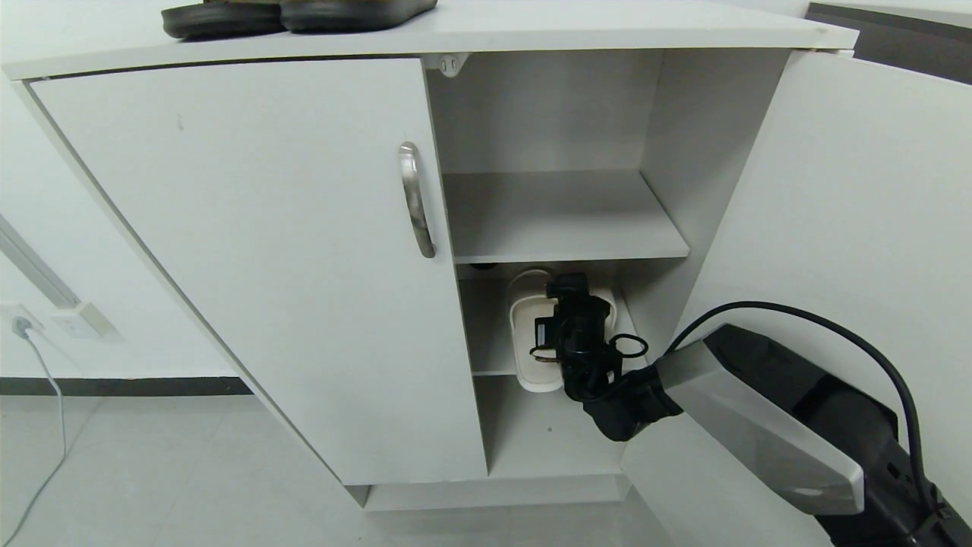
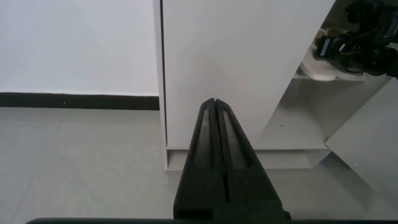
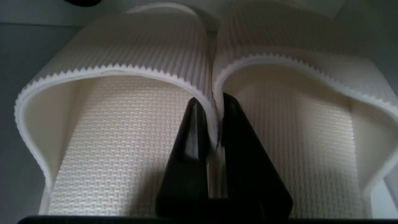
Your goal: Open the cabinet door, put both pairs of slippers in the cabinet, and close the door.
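The white cabinet (image 1: 607, 30) has its right door (image 1: 858, 197) swung open and its left door (image 1: 250, 251) closed. A pair of black slippers (image 1: 296, 15) lies on the cabinet top. A pair of white slippers (image 1: 526, 334) (image 3: 124, 124) (image 2: 326, 67) rests on the lower middle shelf inside. My right gripper (image 1: 568, 289) (image 3: 213, 118) reaches into that compartment, shut on the touching inner edges of the two white slippers. My left gripper (image 2: 214, 102) is shut and holds nothing; it hangs low over the floor, facing the cabinet's closed left door.
The upper shelf (image 1: 562, 216) and the bottom compartment (image 1: 547, 433) hold nothing. A metal handle (image 1: 416, 199) sits on the left door's edge. A wall socket with a cable (image 1: 23, 328) is at the far left, above grey floor (image 2: 81, 162).
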### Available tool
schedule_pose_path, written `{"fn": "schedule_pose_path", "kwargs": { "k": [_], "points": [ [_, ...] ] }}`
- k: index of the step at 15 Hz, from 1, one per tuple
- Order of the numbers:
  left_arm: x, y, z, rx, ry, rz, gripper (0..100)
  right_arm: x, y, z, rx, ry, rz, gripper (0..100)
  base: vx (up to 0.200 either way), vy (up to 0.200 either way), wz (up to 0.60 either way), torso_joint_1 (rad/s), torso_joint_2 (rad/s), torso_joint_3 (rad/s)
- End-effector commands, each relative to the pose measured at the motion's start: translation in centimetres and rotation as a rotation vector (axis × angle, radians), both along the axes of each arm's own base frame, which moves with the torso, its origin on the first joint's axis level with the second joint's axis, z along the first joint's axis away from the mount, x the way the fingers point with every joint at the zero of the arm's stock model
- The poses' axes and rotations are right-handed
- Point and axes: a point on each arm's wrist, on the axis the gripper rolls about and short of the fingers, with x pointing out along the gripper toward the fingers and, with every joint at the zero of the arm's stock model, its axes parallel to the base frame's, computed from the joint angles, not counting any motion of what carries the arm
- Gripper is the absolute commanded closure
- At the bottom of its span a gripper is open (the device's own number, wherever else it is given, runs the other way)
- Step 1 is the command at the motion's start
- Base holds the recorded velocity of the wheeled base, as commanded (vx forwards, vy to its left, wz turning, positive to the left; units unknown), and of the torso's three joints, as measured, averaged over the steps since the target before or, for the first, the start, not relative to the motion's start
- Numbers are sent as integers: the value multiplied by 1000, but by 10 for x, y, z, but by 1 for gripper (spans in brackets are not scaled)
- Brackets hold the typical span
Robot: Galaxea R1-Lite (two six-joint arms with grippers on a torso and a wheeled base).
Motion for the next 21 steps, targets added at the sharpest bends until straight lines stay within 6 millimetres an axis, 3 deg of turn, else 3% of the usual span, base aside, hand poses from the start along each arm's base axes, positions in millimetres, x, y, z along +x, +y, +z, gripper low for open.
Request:
{"fn": "schedule_pose_path", "kwargs": {
  "k": [1, 9, 20, 21],
  "points": [
    [0, 0, 0, -1, 0, 1, 100, 8, 1, -2, 9, -12, -7, 100, 0, 0, 0, 0, 0, 0],
    [0, 0, 0, -1, 2, 1, 100, 28, 1, 0, 14, -19, -30, 100, 0, 0, 0, 0, 0, 0],
    [0, 0, 0, 1, 2, 0, 100, 34, 0, -13, -2, 3, -38, 100, 0, 0, 0, 0, 0, 0],
    [0, 0, 0, 1, 0, 0, 100, 34, 0, -14, -2, 3, -38, 0, 0, 0, 0, 0, 0, 0]
  ]
}}
